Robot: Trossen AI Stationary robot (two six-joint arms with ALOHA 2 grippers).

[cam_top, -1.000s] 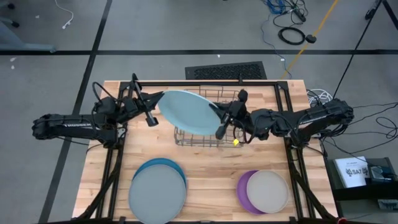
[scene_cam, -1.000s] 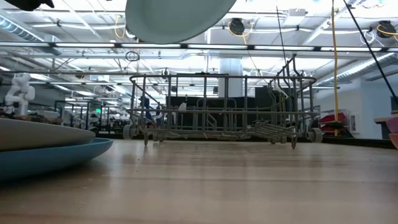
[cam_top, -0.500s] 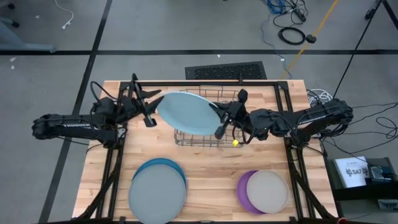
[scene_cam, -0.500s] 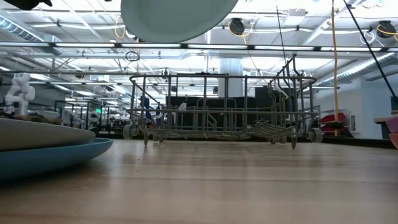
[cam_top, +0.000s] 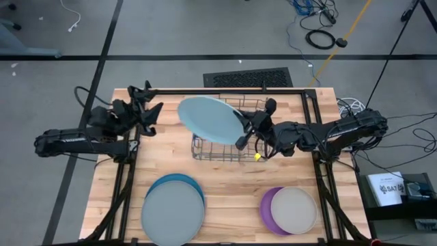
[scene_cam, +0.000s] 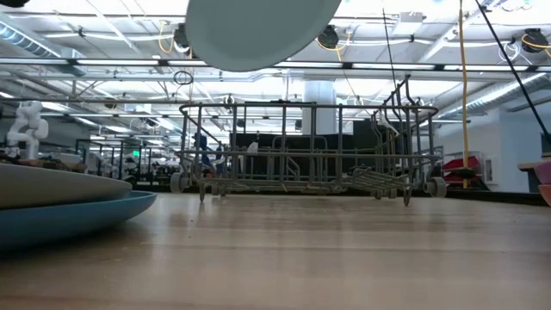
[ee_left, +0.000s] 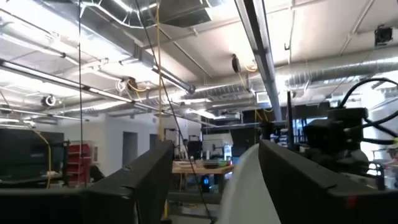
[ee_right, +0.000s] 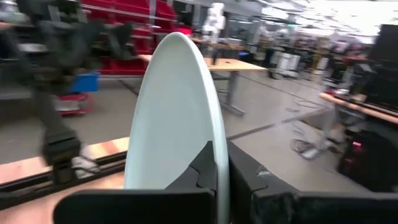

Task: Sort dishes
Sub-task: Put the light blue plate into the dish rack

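Observation:
A large light blue plate [cam_top: 207, 119] hangs tilted in the air over the left end of the grey wire rack [cam_top: 229, 145]; it also shows at the top of the low view [scene_cam: 258, 30]. My right gripper [cam_top: 240, 131] is shut on it. My left gripper [cam_top: 154, 116] stands open to the plate's left, apart from it. In its own view the plate's rim [ee_left: 244, 186] shows farther off between the open fingers. A grey plate [cam_top: 172, 212] lies on a darker blue plate [cam_top: 179, 181] near the front edge. A beige-grey plate [cam_top: 294, 209] lies on a purple plate [cam_top: 268, 207]. My right gripper pinches the light blue plate's rim [ee_right: 221, 152] between its two fingers [ee_right: 202, 171], on the side of the plate toward the table's right. The fingers come in level from the right. The plate is lifted clear above the rack, standing nearly on edge.
The wire rack stands at the table's far middle, below the held plate. The two plate stacks take up the near left and near right. Bare wood [cam_top: 232, 198] lies between them. Black frame rails run along the table's sides.
My left gripper has opened, let go of the plate's left rim and drawn back toward the table's left edge. The plate, now held only by my right gripper, has swung a little toward the right and turned more on edge.

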